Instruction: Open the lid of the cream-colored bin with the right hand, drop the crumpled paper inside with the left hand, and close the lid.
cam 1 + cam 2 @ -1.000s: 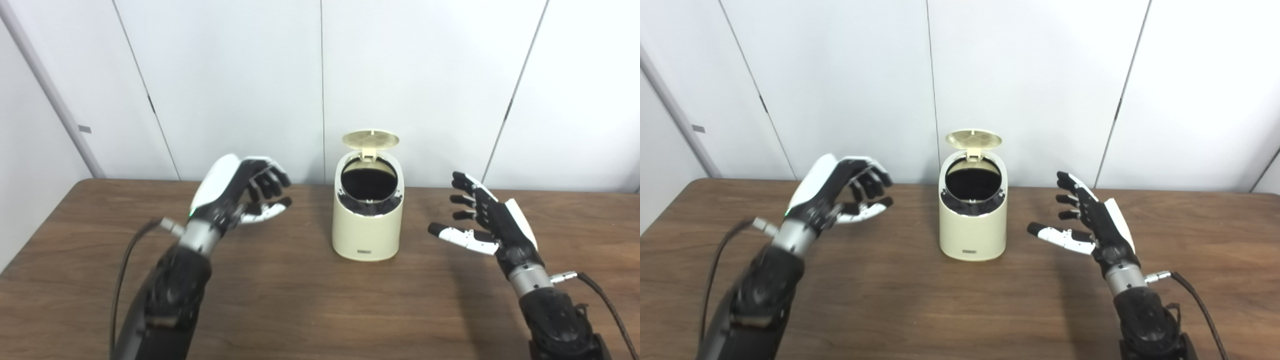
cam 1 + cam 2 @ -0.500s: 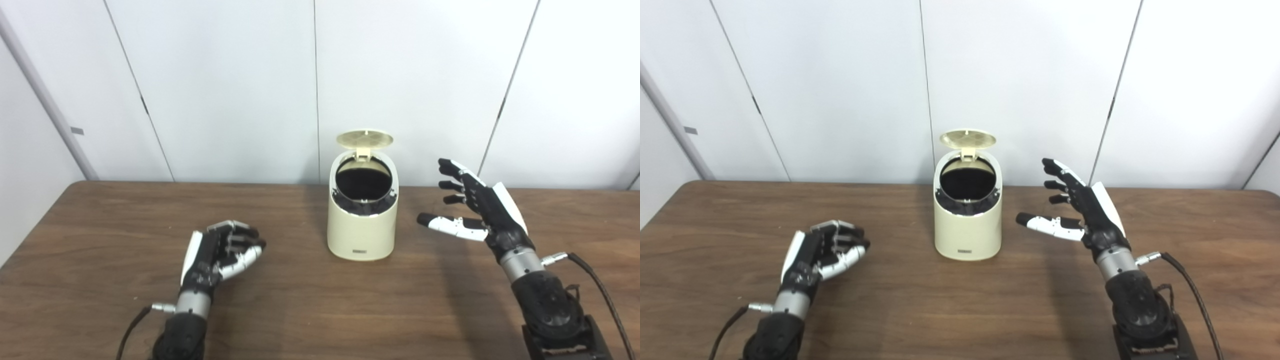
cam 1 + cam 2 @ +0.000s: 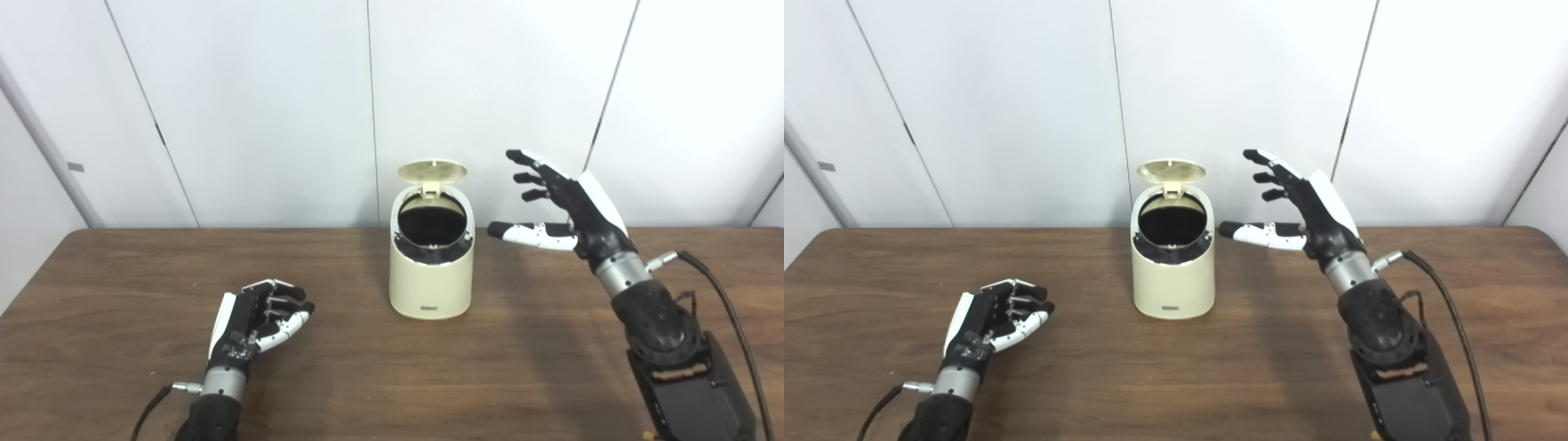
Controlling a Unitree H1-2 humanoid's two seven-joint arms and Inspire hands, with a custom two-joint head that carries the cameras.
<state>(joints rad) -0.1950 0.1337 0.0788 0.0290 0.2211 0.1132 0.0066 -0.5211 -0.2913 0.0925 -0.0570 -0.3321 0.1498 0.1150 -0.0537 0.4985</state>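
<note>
Two hands: both hold nothing.
Right hand: fingers spread, raised beside the lid, probably to push it down.
Left hand: loosely curled, resting.
Bin: open; paper unseen, presumably inside.

Head-height pair, side by side | facing down-forward over brown wooden table | mid-range, apparently | both share nearly whole scene.
</note>
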